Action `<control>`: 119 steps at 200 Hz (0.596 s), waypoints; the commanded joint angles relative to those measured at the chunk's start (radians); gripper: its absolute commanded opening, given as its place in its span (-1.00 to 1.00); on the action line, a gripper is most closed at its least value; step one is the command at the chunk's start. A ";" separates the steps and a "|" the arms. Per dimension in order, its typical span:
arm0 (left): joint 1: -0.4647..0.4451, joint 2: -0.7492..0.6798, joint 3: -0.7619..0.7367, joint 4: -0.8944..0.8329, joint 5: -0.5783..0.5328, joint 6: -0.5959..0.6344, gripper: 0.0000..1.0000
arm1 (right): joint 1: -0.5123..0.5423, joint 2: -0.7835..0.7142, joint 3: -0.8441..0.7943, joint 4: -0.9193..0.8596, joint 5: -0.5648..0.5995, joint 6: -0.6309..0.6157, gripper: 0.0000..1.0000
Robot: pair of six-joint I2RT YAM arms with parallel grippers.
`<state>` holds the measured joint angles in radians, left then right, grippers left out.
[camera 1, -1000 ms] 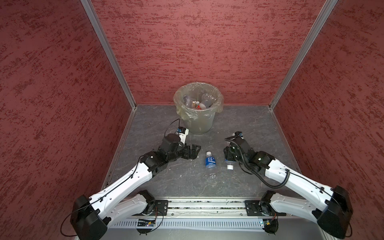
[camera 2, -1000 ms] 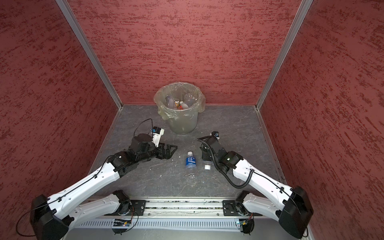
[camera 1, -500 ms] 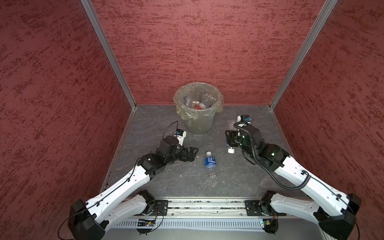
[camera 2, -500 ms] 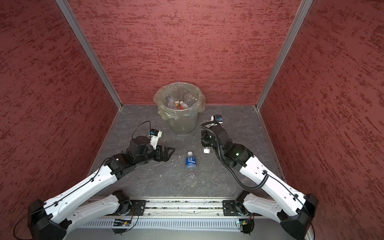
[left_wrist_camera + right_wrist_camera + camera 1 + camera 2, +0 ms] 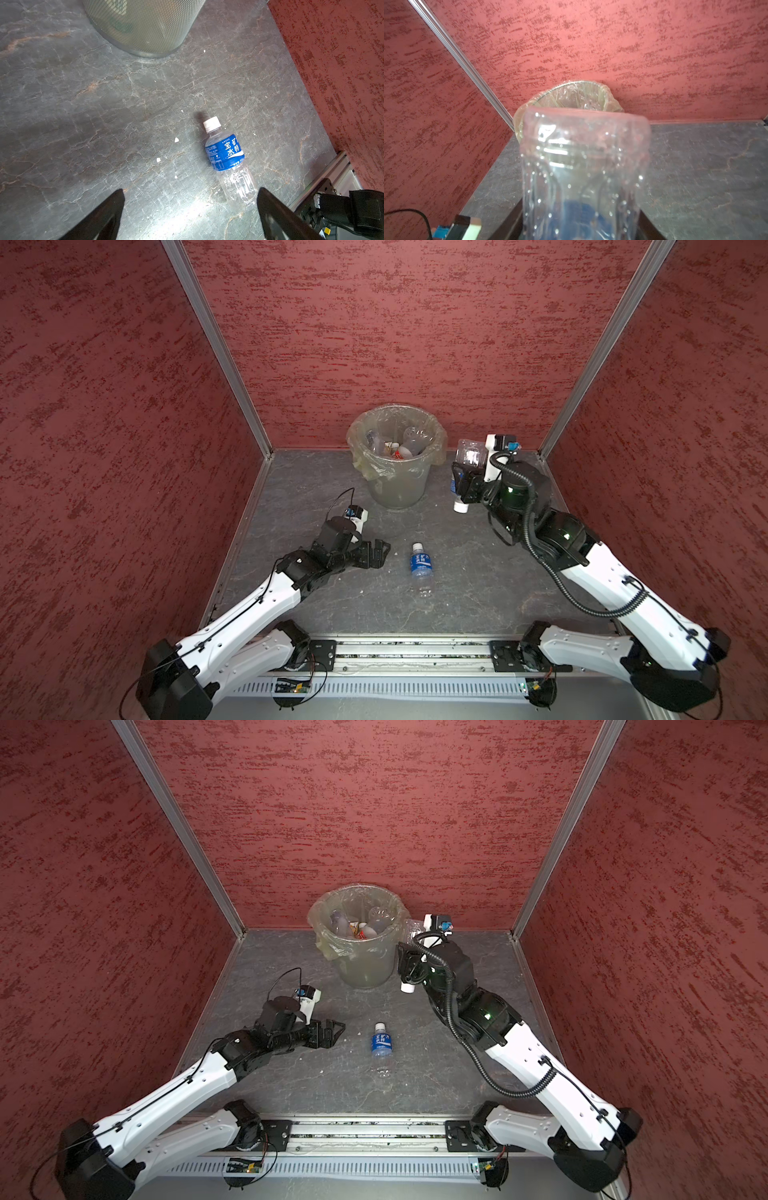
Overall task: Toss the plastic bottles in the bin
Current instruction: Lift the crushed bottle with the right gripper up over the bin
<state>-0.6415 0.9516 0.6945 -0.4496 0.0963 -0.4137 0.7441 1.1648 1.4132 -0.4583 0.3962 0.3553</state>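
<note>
**A:** What is the right gripper (image 5: 467,485) doing?

**B:** Its jaws are closed partway around the held bottle (image 5: 469,454), clamped on its blue-labelled middle. The bottle is upside down, with its white cap toward the surface (image 5: 478,580) and its clear ribbed base up. In the right wrist view the held bottle (image 5: 583,166) fills the middle of the picture, with a dark finger on each side of it.

**A:** Where is it relative to the bin (image 5: 397,489)?

**B:** Just beside it, on the right in both top views, and not over the opening. From the right wrist the bin (image 5: 571,97) shows behind the bottle's base, standing against the red back wall (image 5: 654,52).

**A:** And the left gripper (image 5: 376,553)?

**B:** It is spread wide with nothing between its jaws, and it sits low over the surface. The lying bottle (image 5: 420,568) is on its side near it but not touching, with its white cap pointing toward the bin.

**A:** Does the left wrist view agree?

**B:** Yes. The lying bottle (image 5: 225,153) is ahead of the fingers (image 5: 276,216) and off to one side. Its clear base is close to one fingertip. The bin (image 5: 145,25) stands farther off.

**A:** Is anything in the bin already?

**B:** Several binned bottles (image 5: 409,441) lie inside the yellowish liner.
</note>
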 commanded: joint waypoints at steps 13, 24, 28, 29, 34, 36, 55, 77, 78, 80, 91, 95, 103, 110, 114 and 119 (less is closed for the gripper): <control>0.011 0.006 -0.016 -0.005 0.026 0.000 1.00 | -0.003 0.149 0.164 0.103 -0.012 -0.093 -0.58; 0.011 0.004 -0.019 -0.008 0.027 -0.003 0.99 | -0.006 0.214 0.221 0.137 -0.011 -0.113 -0.58; 0.012 0.006 -0.020 -0.008 0.029 -0.003 0.99 | -0.007 0.239 0.240 0.154 -0.010 -0.121 -0.58; 0.012 0.006 -0.020 -0.007 0.030 -0.004 0.99 | -0.008 0.246 0.245 0.159 -0.011 -0.123 -0.58; 0.014 0.009 -0.023 -0.008 0.035 -0.005 0.99 | -0.014 0.278 0.272 0.185 -0.015 -0.132 -0.58; 0.014 0.012 -0.023 -0.007 0.037 -0.006 0.99 | -0.018 0.296 0.282 0.198 -0.017 -0.135 -0.58; 0.016 0.033 -0.031 0.009 0.051 -0.033 0.99 | -0.071 0.497 0.449 0.277 -0.059 -0.142 -0.46; 0.009 0.042 -0.042 0.034 0.070 -0.057 0.99 | -0.148 0.817 0.783 0.206 -0.156 -0.138 0.58; 0.008 0.042 -0.043 0.034 0.070 -0.057 0.99 | -0.151 0.831 0.807 0.198 -0.160 -0.137 0.61; 0.006 0.042 -0.043 0.035 0.069 -0.058 1.00 | -0.158 0.862 0.844 0.180 -0.168 -0.133 0.65; 0.000 0.038 -0.043 0.037 0.063 -0.064 1.00 | -0.185 1.003 1.063 0.067 -0.182 -0.114 0.84; -0.003 0.037 -0.043 0.037 0.062 -0.065 0.99 | -0.190 1.043 1.130 0.030 -0.185 -0.113 0.88; -0.007 0.033 -0.043 0.033 0.057 -0.066 0.99 | -0.190 1.095 1.226 -0.021 -0.175 -0.122 0.93; -0.010 0.029 -0.043 0.031 0.054 -0.068 0.99 | -0.190 1.108 1.261 -0.041 -0.171 -0.124 0.95; -0.012 0.026 -0.043 0.031 0.052 -0.070 0.99 | -0.191 1.105 1.257 -0.038 -0.174 -0.122 0.96; -0.014 0.025 -0.043 0.031 0.050 -0.072 0.99 | -0.189 1.091 1.237 -0.024 -0.178 -0.122 0.97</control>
<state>-0.6453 0.9943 0.6514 -0.4412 0.1493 -0.4671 0.5636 2.2589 2.5519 -0.3683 0.2550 0.2348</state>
